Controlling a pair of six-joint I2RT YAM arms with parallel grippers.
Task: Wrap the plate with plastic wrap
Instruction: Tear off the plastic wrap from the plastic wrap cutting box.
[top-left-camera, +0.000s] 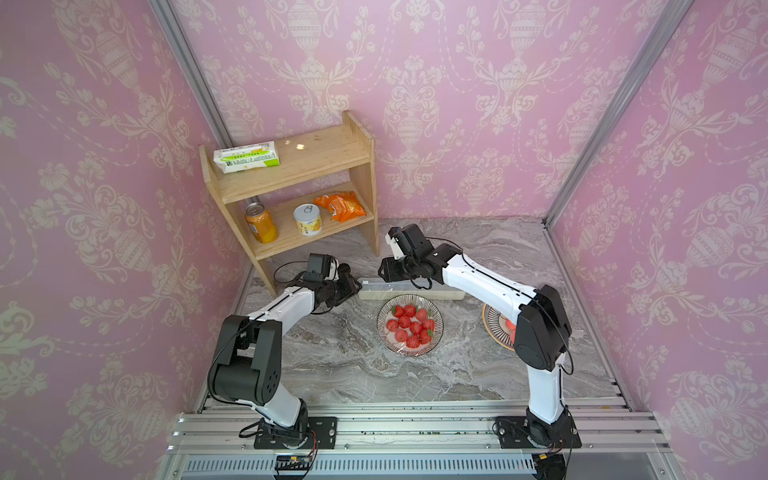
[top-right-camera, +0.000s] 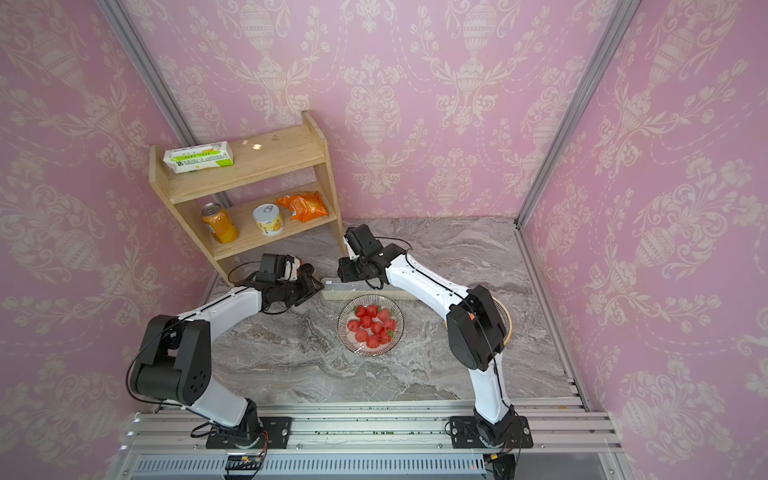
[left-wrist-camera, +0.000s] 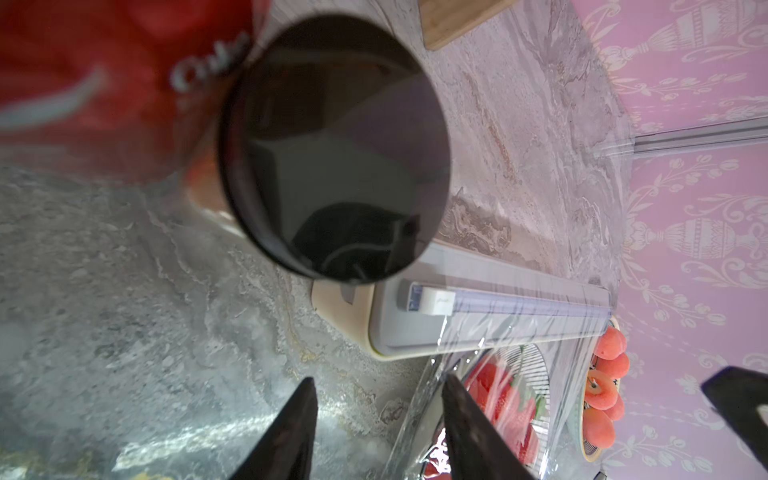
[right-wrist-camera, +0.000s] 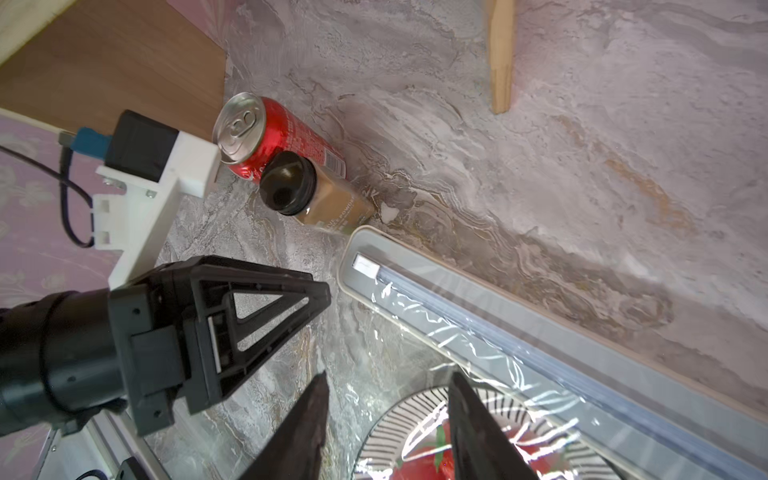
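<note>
Clear plastic wrap (right-wrist-camera: 457, 332) seemingly blurs the plate (right-wrist-camera: 386, 419).

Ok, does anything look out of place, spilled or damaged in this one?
Nothing is spilled or broken. The only untidy thing is the plastic wrap. It lies wrinkled over the plate of strawberries, bunched along one edge, and has not been cut from the dispenser box.

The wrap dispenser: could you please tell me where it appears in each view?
In a top view: dispenser behind the strawberry plate.
In a top view: dispenser likewise.
Left wrist: dispenser between jar and strawberry plate.
Right wrist: dispenser between jar and strawberry plate.
Shared landmark: the striped strawberry plate, beside it everywhere.
</note>
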